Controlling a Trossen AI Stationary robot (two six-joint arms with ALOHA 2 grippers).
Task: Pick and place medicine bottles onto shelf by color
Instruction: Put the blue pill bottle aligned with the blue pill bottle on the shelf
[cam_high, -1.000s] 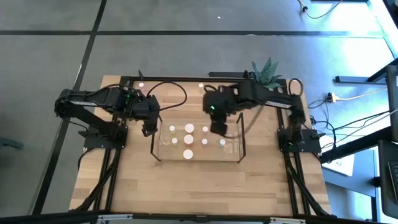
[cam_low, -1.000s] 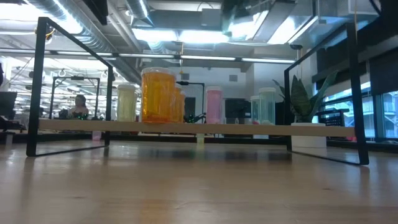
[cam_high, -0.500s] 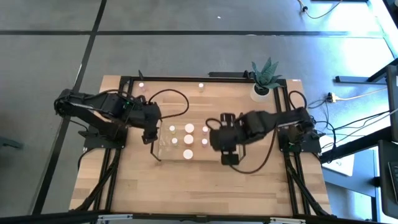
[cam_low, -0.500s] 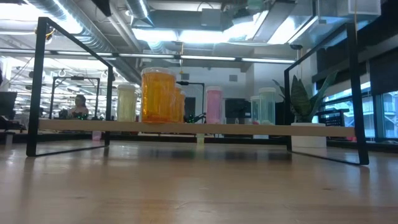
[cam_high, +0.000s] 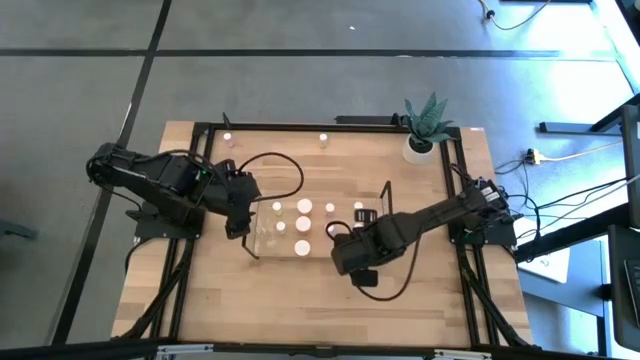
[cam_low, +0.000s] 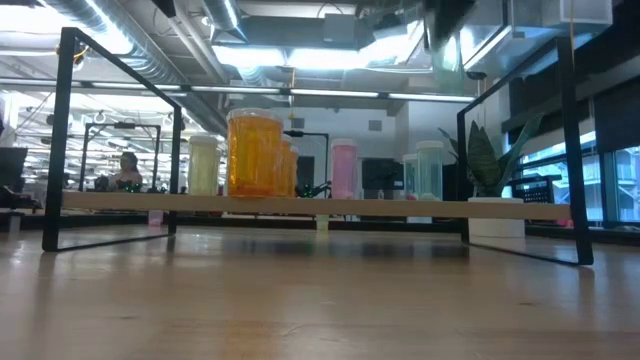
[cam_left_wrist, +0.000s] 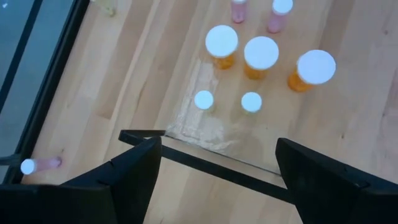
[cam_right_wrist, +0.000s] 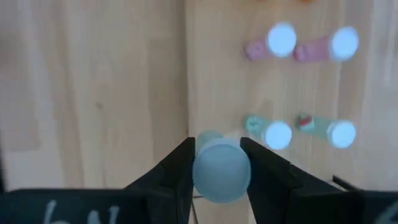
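The clear shelf stands mid-table with several white-capped medicine bottles upright on it: orange ones, pink ones and green ones. My right gripper hovers at the shelf's near edge, shut on a pale green bottle. At the shelf's left end, my left gripper hangs open above the frame with nothing between its fingers. Two small bottles stand on the table near its far edge. My right gripper pinches the pale green bottle between its two fingers at its upper end, beside the white cap. The fingers come from above, pointing steeply down. The bottle stands upright in the hold, cap up, with its body hidden below the cap.
A potted plant stands at the table's far right corner. A black frame runs around the table's edge. A pink bottle stands upright on the table near its far left corner. Bare wood stretches in front of the shelf.
My right gripper has swung from above the shelf's middle toward the table's near edge and come down, and it now hangs at the shelf's front edge. My left gripper has shifted a little toward the near edge beside the shelf's left end.
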